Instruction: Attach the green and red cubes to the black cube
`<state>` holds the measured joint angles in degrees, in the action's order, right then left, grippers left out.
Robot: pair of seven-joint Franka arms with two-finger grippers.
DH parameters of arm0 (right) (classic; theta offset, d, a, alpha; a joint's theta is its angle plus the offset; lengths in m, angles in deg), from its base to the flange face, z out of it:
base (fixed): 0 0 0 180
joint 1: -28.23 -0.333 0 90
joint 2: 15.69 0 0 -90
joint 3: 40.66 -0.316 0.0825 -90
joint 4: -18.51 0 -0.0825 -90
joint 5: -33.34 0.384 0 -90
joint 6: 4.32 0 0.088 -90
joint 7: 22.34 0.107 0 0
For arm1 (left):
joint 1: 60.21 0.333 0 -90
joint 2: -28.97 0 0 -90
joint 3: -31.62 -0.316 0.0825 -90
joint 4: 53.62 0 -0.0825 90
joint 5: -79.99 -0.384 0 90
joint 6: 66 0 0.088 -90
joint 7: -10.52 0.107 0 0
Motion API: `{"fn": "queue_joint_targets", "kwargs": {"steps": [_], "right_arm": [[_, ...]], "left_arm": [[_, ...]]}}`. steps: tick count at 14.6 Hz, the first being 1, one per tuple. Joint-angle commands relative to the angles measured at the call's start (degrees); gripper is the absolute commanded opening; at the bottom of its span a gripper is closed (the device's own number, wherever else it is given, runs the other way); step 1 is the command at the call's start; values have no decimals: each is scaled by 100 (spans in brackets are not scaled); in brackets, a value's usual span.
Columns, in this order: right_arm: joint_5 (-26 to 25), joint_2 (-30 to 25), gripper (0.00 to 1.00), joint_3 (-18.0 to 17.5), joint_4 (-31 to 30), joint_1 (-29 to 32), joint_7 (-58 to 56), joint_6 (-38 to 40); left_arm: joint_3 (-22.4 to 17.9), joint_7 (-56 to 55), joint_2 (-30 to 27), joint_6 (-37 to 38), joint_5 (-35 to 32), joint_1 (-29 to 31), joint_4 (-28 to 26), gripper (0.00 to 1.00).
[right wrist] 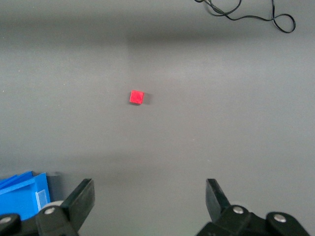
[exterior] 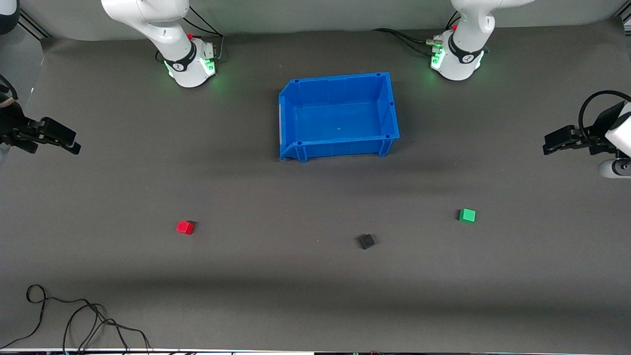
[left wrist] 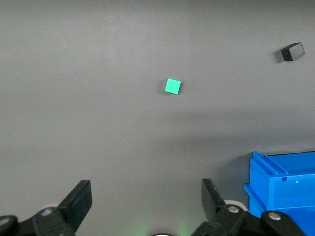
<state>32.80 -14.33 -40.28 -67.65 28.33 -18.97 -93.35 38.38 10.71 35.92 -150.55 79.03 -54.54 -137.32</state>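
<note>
Nothing attached yet. Both arms wait: left end effector (exterior: 549, 144) mid-right edge, right end effector (exterior: 71, 143) mid-left edge, both wide open, empty. Red cube (exterior: 185, 227) lower-left, black cube (exterior: 366, 241) lower-centre, green cube (exterior: 467, 215) lower-right on worktop (exterior: 296, 296), well apart, so each arm can reach its own.

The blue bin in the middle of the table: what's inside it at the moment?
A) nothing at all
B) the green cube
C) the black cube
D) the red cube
A: the blue bin shows only its bare floor, while the red cube, the black cube and the green cube all lie apart on the table, nearer to the front camera than the bin.
</note>
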Motion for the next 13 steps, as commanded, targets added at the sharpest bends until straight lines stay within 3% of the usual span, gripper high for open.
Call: {"fn": "queue_joint_targets", "kwargs": {"steps": [1,9,13], "right_arm": [[-26,119,100,-29,188,8,-21,192],[-43,304,100,-29,452,16,-108,254],[-43,347,100,-38,443,8,-117,254]], "left_arm": [[9,69,-36,26,-27,31,-23,99],[1,-132,-27,-27,-18,171,-32,99],[9,-1327,209,-44,-27,268,-50,100]]}}
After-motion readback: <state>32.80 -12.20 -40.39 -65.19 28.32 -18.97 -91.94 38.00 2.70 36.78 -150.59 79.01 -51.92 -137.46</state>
